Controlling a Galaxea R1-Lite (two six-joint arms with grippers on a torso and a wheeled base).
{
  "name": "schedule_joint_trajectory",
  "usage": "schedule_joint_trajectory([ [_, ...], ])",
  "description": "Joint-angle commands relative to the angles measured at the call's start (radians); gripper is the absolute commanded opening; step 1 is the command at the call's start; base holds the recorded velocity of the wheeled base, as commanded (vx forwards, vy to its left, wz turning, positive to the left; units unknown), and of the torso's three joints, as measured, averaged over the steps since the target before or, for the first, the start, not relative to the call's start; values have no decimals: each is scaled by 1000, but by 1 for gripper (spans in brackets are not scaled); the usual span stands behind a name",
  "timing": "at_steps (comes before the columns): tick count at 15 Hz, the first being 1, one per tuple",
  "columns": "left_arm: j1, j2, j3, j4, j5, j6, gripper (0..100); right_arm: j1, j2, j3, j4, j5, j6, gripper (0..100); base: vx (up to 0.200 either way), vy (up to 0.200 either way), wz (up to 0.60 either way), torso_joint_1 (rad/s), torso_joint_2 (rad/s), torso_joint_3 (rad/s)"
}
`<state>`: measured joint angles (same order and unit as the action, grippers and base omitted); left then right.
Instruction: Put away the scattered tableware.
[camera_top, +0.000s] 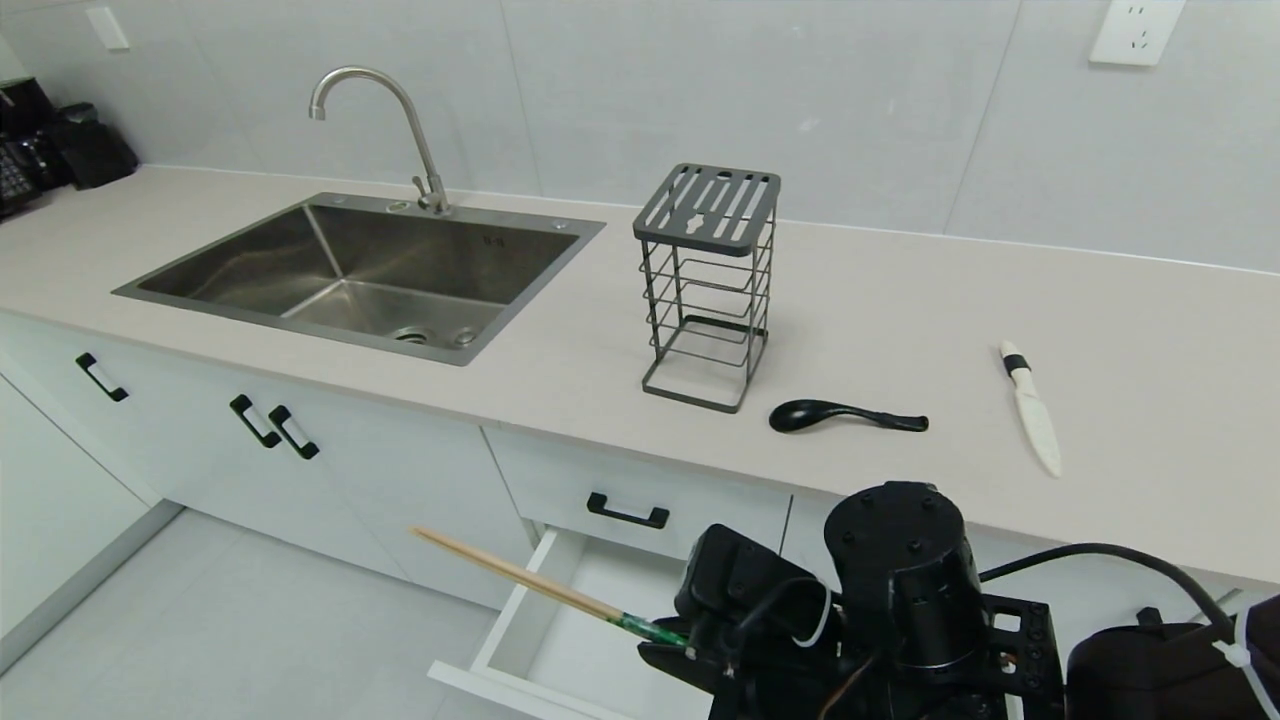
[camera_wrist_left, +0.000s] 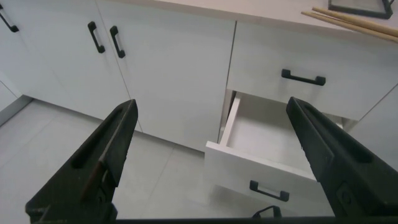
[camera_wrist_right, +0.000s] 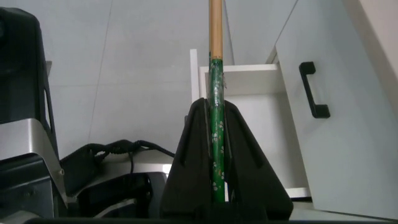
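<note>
The rack (camera_top: 708, 285) stands on the worktop (camera_top: 900, 300), right of the sink (camera_top: 360, 270). A spoon (camera_top: 845, 416) lies right of the rack near the front edge, with a knife (camera_top: 1030, 405) farther right.

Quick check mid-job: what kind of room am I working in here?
Most likely a kitchen: a steel sink with faucet set in a long countertop, an open drawer under it, and a black spoon and knife lying out, with chopsticks in the right gripper.
</note>
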<state>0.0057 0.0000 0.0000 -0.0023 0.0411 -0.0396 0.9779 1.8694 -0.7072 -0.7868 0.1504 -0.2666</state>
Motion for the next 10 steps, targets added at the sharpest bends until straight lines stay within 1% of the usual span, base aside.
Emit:
schedule_joint_trajectory([
  [1,0,2,0,-1,0,0,100,-1,-1,0,0,-5,1,0,0,0,0,-266,515,246],
  [8,0,2,0,-1,0,0,100,-1,-1,2,0,-9,23,0,0,0,0,-263,512,249],
  [10,0,2,0,-1,0,0,100,-1,-1,0,0,-14,60,0,0,0,0,-259,493,232],
])
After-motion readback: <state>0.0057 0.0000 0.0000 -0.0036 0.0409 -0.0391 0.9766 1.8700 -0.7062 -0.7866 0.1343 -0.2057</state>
